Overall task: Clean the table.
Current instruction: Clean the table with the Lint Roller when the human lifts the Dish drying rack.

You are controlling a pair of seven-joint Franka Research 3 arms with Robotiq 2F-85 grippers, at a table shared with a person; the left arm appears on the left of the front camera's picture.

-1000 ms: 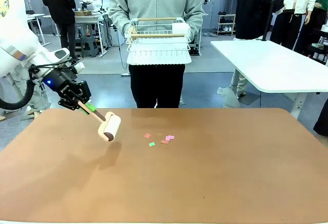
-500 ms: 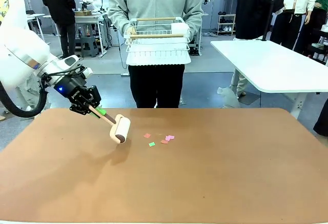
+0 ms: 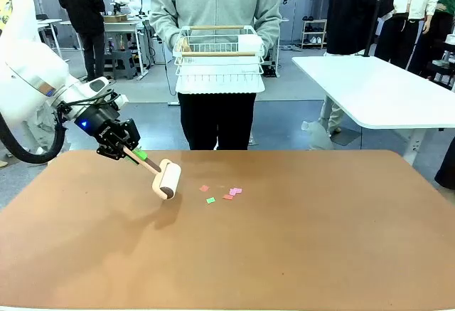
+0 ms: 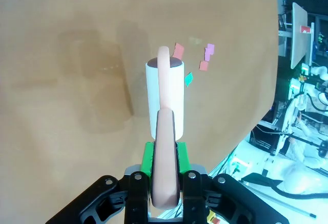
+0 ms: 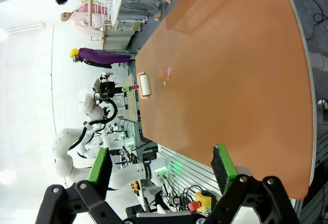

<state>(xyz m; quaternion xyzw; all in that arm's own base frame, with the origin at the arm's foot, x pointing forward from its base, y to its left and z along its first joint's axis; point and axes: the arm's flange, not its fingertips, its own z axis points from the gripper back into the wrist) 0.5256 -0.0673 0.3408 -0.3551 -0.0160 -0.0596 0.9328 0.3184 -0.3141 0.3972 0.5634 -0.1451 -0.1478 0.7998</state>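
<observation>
The reddish-brown table [image 3: 298,247] carries several small pink, red and green paper scraps [image 3: 229,194] near its far middle. My left gripper [image 3: 134,154] is shut on the tan handle of a lint roller [image 3: 168,179], whose white roll hovers just left of the scraps. In the left wrist view the lint roller [image 4: 165,98] points away from the left gripper [image 4: 165,196], with the scraps [image 4: 204,60] just beyond its tip. The right gripper [image 5: 161,170] stands open off the table's edge, nothing between its green pads; the table [image 5: 241,70] and the roller [image 5: 144,86] show far off.
A person at the far side holds a white wire dish rack [image 3: 219,55] at chest height. A white-topped table [image 3: 384,87] stands at the back right. The brown top is bare on the near and right parts.
My left arm carried the roller right and slightly down toward the scraps up to half a second ago, then held still. The person has lowered the rack a touch.
</observation>
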